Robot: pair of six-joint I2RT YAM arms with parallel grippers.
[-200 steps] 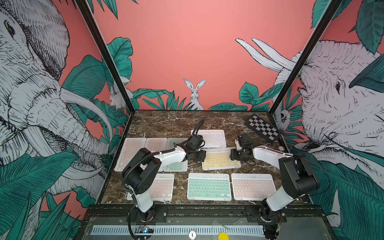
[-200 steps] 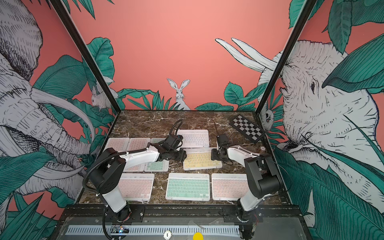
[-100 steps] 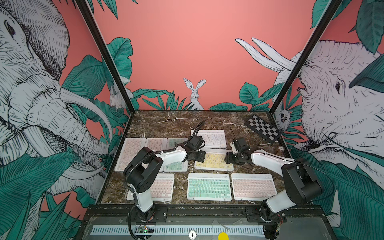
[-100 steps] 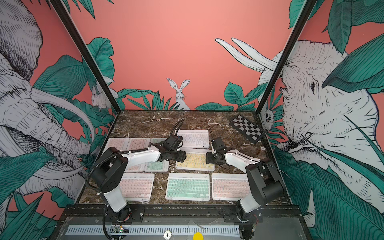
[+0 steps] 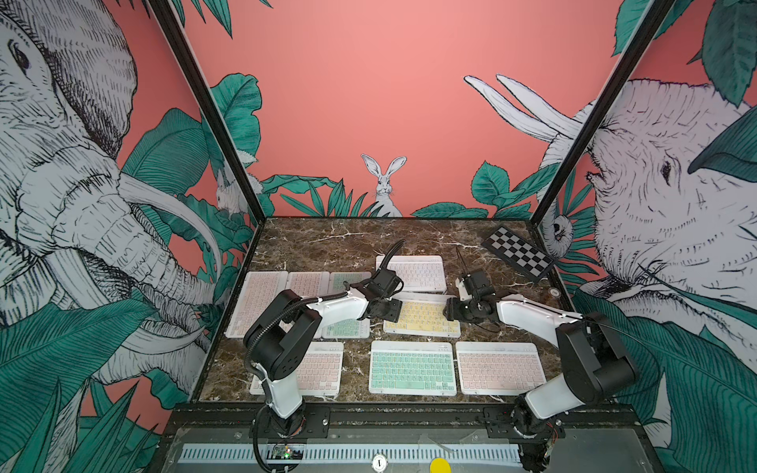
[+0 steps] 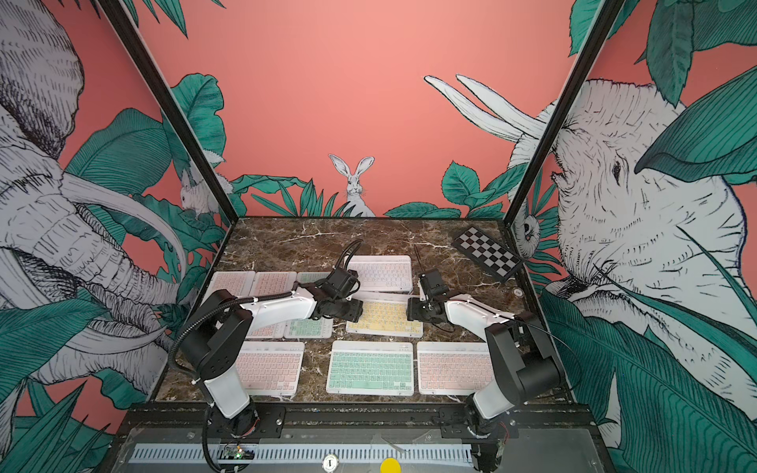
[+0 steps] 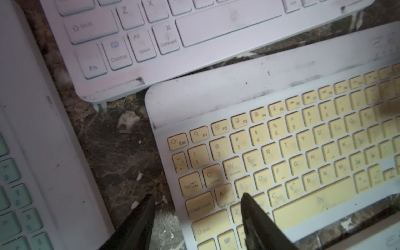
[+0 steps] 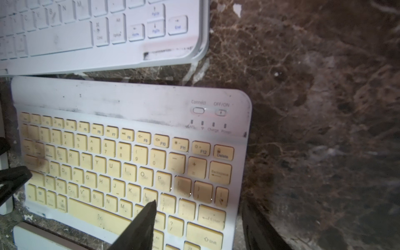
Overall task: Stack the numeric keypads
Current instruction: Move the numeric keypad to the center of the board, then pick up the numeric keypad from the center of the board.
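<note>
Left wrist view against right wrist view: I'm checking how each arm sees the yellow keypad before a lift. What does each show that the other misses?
Only the left wrist view: a mint-green keypad and the Fn corner of the white-keyed keypad.
Only the right wrist view: the right gripper, fingers apart across the yellow keypad's Enter edge, its readable Connect button, and a wide stretch of bare marble table.
Both: the yellow keypad and the white-keyed keypad, with a strip of marble between them.
</note>
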